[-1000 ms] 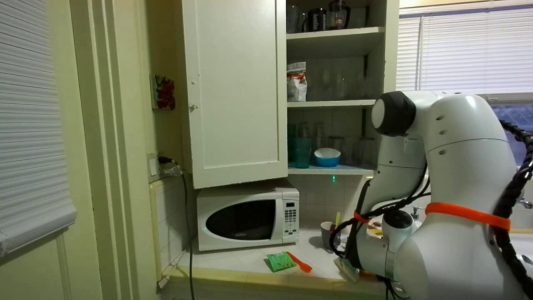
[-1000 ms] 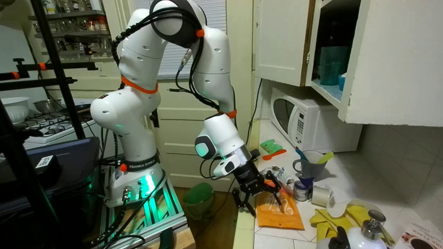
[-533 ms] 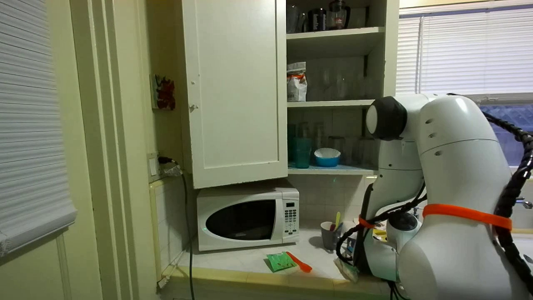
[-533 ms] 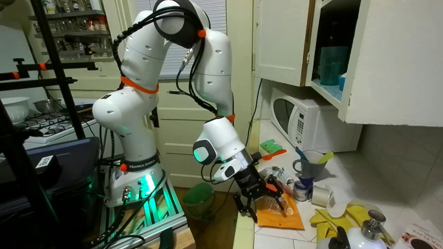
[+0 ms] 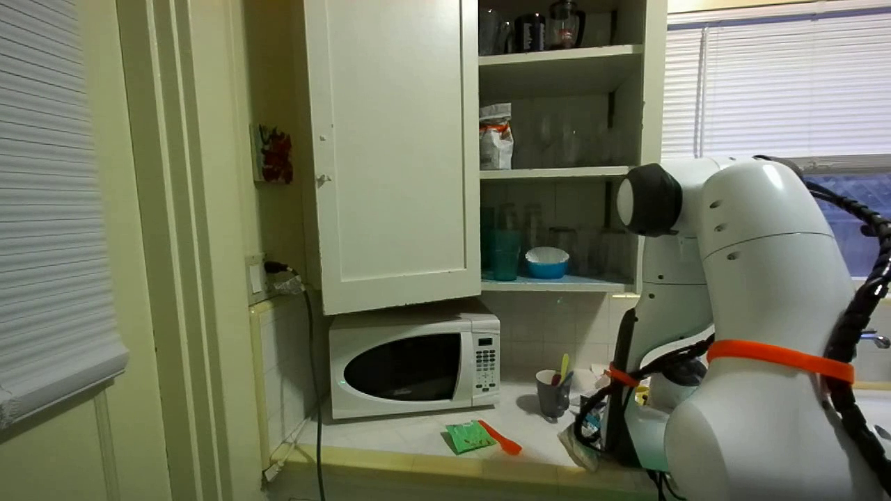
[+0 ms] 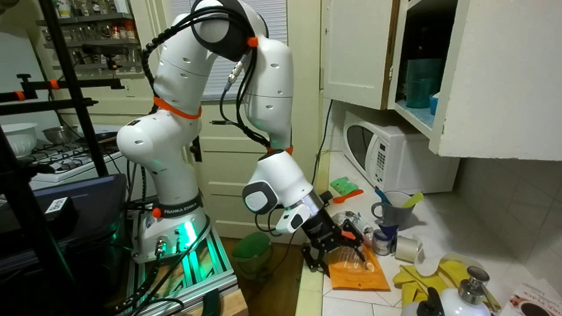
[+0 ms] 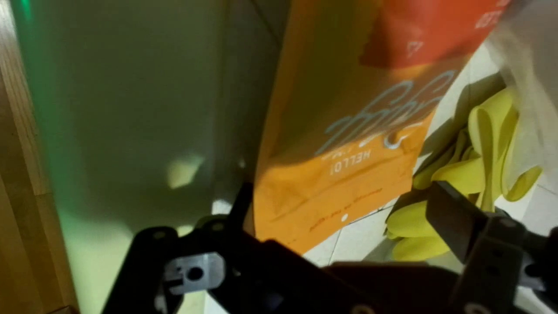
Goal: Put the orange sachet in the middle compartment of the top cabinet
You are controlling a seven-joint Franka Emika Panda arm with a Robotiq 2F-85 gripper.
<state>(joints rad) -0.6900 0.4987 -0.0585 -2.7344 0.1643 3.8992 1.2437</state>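
The orange sachet (image 6: 360, 278) lies flat on the counter by its front edge. It fills the middle of the wrist view (image 7: 331, 192). My gripper (image 6: 345, 266) is open and low over the sachet, tilted. In the wrist view, one finger stands at the sachet's left edge, seemingly touching it; the other is to its right, apart from it. The sachet and gripper are hidden behind the arm in an exterior view. There the top cabinet (image 5: 397, 160) has its door open. Its middle compartment (image 5: 557, 173) holds a white bag and clear glasses.
A white microwave (image 5: 411, 362) stands under the cabinet. A green packet (image 6: 344, 186), red spoon (image 6: 347, 196), grey mug (image 6: 393, 215), small can (image 6: 381, 242) and yellow gloves (image 6: 432, 281) lie along the counter. White bottles (image 6: 465, 298) stand at the near end.
The gripper has moved lower and toward the wall side of the counter, staying open. The sachet has shifted slightly the same way.
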